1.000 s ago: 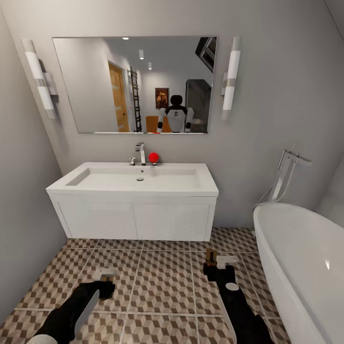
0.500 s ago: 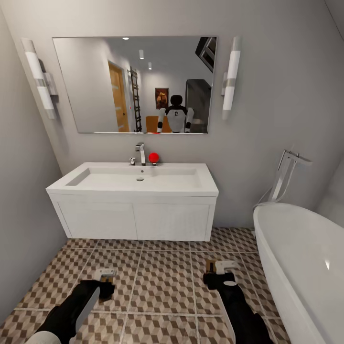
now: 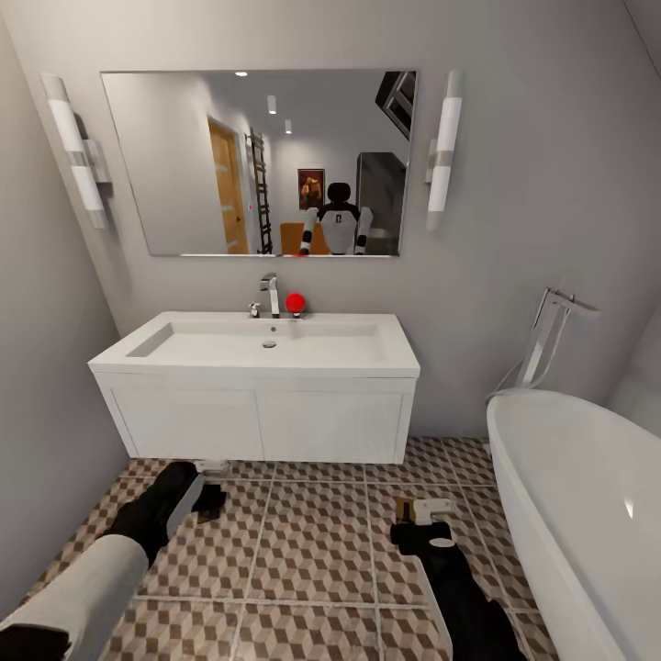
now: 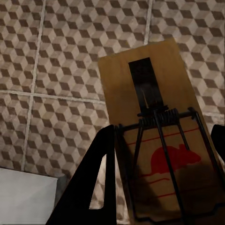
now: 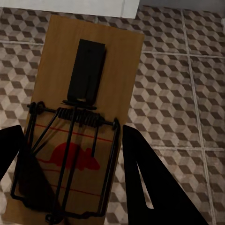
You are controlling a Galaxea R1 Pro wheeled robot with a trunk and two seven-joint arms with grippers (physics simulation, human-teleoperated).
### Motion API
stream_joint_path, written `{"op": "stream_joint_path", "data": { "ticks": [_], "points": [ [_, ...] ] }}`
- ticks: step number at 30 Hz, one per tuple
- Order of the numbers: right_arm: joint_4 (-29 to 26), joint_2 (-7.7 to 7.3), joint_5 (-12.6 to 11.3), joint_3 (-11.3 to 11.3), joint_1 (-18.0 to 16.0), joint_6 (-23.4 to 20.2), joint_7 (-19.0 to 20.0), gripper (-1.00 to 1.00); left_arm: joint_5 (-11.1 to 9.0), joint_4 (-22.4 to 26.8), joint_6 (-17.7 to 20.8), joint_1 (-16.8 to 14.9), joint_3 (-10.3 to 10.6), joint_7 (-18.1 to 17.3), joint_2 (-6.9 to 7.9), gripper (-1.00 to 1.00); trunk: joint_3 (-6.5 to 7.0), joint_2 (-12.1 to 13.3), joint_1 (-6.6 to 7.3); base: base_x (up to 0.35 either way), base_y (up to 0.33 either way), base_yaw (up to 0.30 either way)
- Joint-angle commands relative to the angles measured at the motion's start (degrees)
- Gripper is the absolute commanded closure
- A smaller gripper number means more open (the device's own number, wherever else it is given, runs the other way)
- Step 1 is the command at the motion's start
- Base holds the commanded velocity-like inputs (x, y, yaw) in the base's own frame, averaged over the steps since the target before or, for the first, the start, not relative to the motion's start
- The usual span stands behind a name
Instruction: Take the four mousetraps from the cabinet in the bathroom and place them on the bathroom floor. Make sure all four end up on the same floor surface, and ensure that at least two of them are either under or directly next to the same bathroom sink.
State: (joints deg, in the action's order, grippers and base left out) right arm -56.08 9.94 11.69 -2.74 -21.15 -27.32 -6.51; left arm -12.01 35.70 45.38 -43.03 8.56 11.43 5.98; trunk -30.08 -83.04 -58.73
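Facing the sink (image 3: 257, 353) over tiled floor (image 3: 317, 542), tub (image 3: 588, 514) at right. Left tool (image 3: 213, 479) grips a trap (image 4: 159, 136) near the vanity base; right tool (image 3: 418, 516) grips another trap (image 5: 82, 117).

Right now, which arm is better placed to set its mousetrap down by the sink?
Probably left. The left gripper, holding a mousetrap, is right at the sink vanity's front edge. The right gripper with its mousetrap sits further out on the bathroom floor.

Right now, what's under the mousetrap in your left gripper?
Cube-patterned floor tiles lie below the left gripper's mousetrap, with the white vanity's corner nearby. The board covers the tile directly beneath it.
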Motion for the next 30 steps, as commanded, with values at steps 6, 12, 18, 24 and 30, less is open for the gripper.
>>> {"op": "stream_joint_path", "data": {
  "ticks": [6, 12, 18, 24, 30],
  "points": [
    [-0.1, 0.06, 0.2, 0.0, 0.0, -0.2, 0.1, 1.00, -0.5, -17.7, -13.4, -1.3, 0.9, 0.1, -1.93, 1.00, -0.06, 0.0, 0.00, 0.000, 0.000, 0.000],
    [-0.2, 0.06, 0.2, 0.1, 0.0, -0.1, 0.2, 1.00, -0.5, -20.6, -20.8, -1.3, 1.0, -0.2, -2.94, 1.00, -0.06, 0.0, 0.00, 0.000, 0.000, 0.000],
    [-2.2, 0.06, 0.2, 0.2, 0.0, 0.0, 0.2, 1.00, -0.6, -13.8, -20.9, -1.4, 1.2, -0.6, -2.99, 1.00, -0.06, 0.0, 0.00, 0.000, 0.000, 0.000],
    [-3.8, 0.06, 0.2, 0.3, 0.0, -0.1, 0.2, 1.00, -0.6, -12.9, -20.9, -1.4, 1.2, -0.5, -3.04, 1.00, -0.06, 0.0, 0.00, 0.000, 0.000, 0.000],
    [-4.0, 0.06, 0.2, 0.3, 0.0, -0.1, 0.2, 1.00, -0.6, -12.7, -20.9, -1.4, 1.2, -0.5, -3.08, 1.00, -0.06, 0.0, 0.00, 0.000, 0.000, 0.000]
  ]
}}
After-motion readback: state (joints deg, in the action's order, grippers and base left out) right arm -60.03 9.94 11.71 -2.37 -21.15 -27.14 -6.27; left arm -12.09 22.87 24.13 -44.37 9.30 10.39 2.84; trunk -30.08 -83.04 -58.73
